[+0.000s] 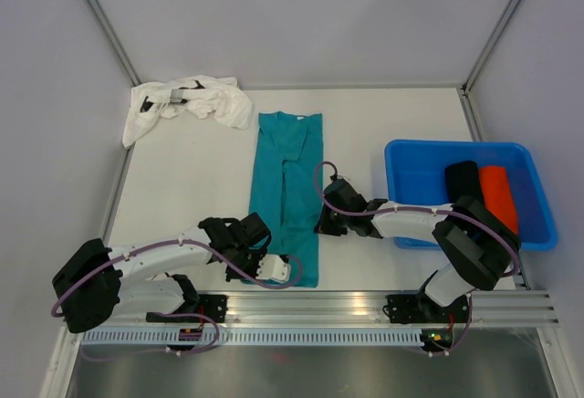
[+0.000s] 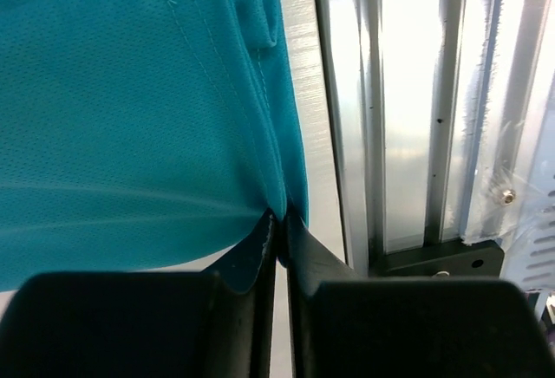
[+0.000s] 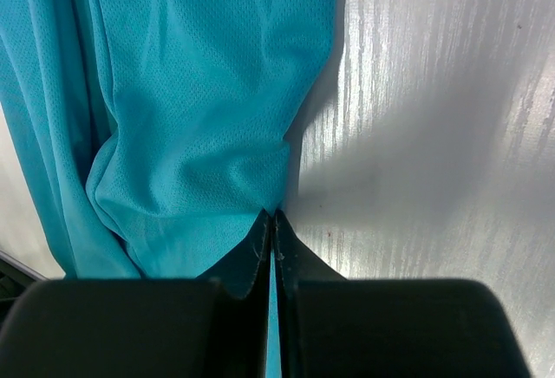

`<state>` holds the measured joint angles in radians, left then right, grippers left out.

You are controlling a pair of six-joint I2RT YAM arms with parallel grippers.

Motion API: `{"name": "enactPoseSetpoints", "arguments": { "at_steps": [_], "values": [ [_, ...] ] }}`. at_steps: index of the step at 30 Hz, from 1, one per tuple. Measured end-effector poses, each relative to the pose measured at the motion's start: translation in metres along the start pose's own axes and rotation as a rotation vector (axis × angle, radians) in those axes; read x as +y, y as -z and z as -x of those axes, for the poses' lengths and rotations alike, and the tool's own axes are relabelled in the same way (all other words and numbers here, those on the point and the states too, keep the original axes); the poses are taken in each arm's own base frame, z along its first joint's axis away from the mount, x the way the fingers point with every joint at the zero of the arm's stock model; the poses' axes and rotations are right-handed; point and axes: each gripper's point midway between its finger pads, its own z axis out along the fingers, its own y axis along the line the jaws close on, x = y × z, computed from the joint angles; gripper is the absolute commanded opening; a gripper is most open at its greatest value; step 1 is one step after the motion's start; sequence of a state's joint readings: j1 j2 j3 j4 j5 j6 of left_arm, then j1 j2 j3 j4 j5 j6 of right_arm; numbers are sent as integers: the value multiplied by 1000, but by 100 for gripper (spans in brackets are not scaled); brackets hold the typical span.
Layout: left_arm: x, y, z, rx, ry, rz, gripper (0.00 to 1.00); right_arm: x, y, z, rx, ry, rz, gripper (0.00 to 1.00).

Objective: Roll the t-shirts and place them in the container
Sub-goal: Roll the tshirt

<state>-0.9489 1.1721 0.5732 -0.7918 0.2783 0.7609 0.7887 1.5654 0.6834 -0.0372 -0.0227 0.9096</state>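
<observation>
The teal t-shirt (image 1: 287,188) lies folded into a long strip down the middle of the table. My left gripper (image 1: 276,267) is shut on its near bottom edge, the cloth pinched between the fingertips in the left wrist view (image 2: 279,218). My right gripper (image 1: 321,223) is shut on the strip's right edge, about halfway along, with teal cloth between the jaws in the right wrist view (image 3: 273,215). The white t-shirt (image 1: 187,104) lies crumpled at the far left corner, away from both grippers.
A blue bin (image 1: 415,179) stands at the right and holds a black roll (image 1: 463,179) and an orange roll (image 1: 499,195). An aluminium rail (image 1: 365,307) runs along the near edge, close to my left gripper. Frame posts stand at the far corners.
</observation>
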Motion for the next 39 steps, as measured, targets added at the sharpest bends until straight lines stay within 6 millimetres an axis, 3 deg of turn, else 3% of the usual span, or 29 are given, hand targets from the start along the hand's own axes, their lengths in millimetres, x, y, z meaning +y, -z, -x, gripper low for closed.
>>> {"name": "enactPoseSetpoints", "arguments": {
  "at_steps": [2, 3, 4, 9, 12, 14, 16, 18, 21, 24, 29, 33, 39],
  "values": [
    [-3, 0, 1, -5, -4, -13, 19, 0, 0, -1, 5, 5, 3, 20],
    [-4, 0, 1, -4, -7, -18, 39, 1, 1, -1, 7, 9, 7, 26],
    [-5, -1, 1, -3, -16, -22, 42, 2, 1, -1, 10, 16, 10, 33],
    [-13, 3, -1, 10, -8, -57, 45, 0, 10, -2, 32, 72, -1, 42],
    [-14, 17, 14, -30, -7, -80, 44, -1, 27, 1, 27, 106, -23, 43],
    [-10, 31, 33, -98, 2, -83, 45, 7, 44, 11, -4, 127, -6, 35],
    [3, 48, 51, -181, 36, -60, 46, 22, 60, 23, -49, 137, 40, 18],
    [25, 65, 62, -254, 98, -2, 48, 34, 72, 29, -78, 137, 86, 5],
    [72, 82, 63, -336, 251, 119, 48, 45, 80, 24, -85, 138, 126, 0],
    [122, 84, 59, -355, 376, 207, 48, 56, 76, -8, -38, 186, 165, 0],
    [187, 60, 70, -349, 465, 247, 47, 50, 67, -73, 64, 280, 206, 0],
    [240, 38, 79, -336, 509, 277, 48, 34, 66, -98, 70, 346, 193, 0],
    [296, 17, 83, -313, 548, 345, 45, 44, 74, -136, 70, 537, 256, 0]
  ]
}}
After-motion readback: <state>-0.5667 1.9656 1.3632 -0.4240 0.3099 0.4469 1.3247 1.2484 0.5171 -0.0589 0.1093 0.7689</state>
